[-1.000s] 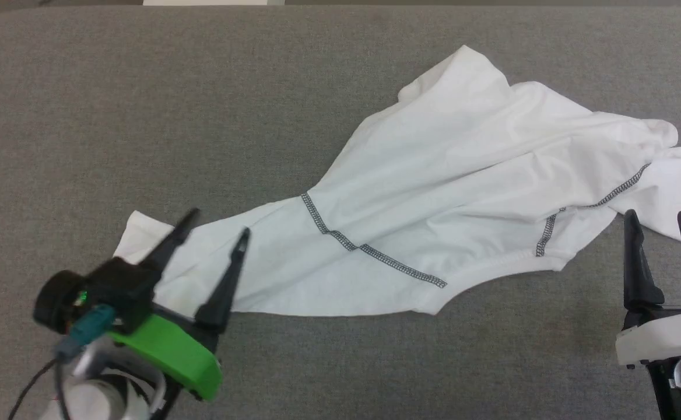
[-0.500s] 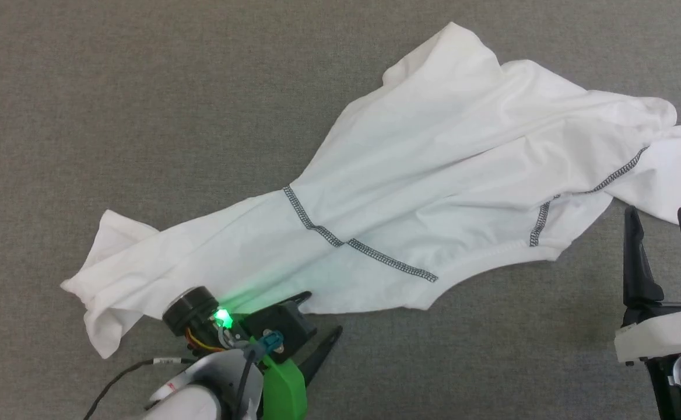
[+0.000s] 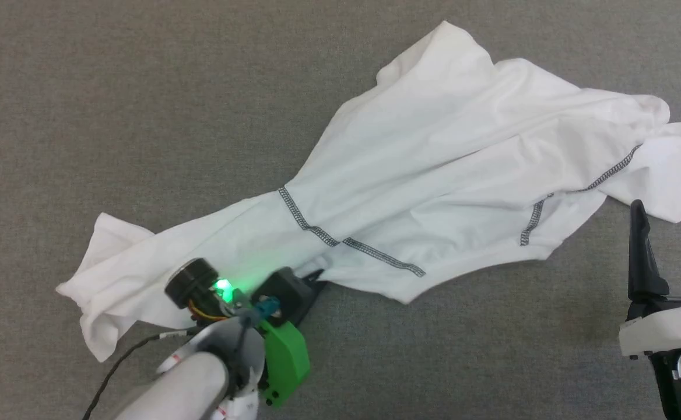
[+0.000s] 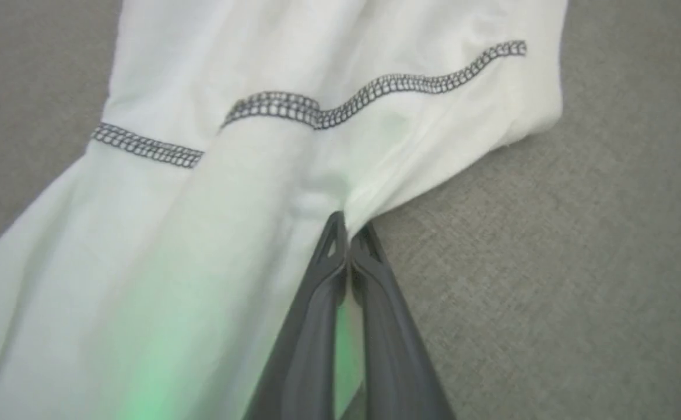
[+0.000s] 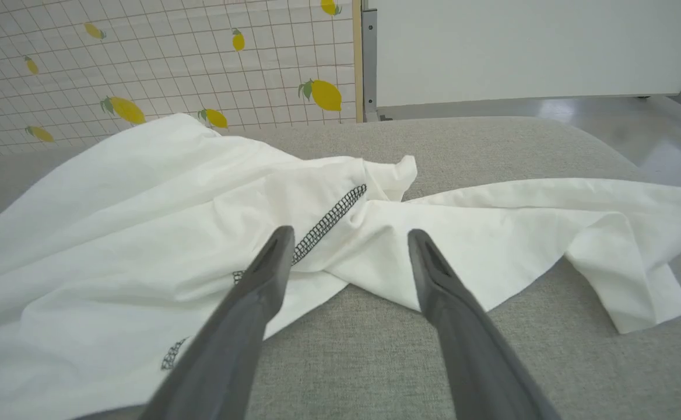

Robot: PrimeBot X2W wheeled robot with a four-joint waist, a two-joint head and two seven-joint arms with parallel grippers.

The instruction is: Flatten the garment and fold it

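edge of the white shirt (image 3: 434,151) just got pinched by your left gripper (image 4: 347,228); right gripper (image 5: 346,242) stands open, so start spreading.

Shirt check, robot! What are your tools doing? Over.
Left tool shut on shirt edge. Right tool open, holding nothing. Shirt rumpled on grey table, not flat yet. No obstacle seen.
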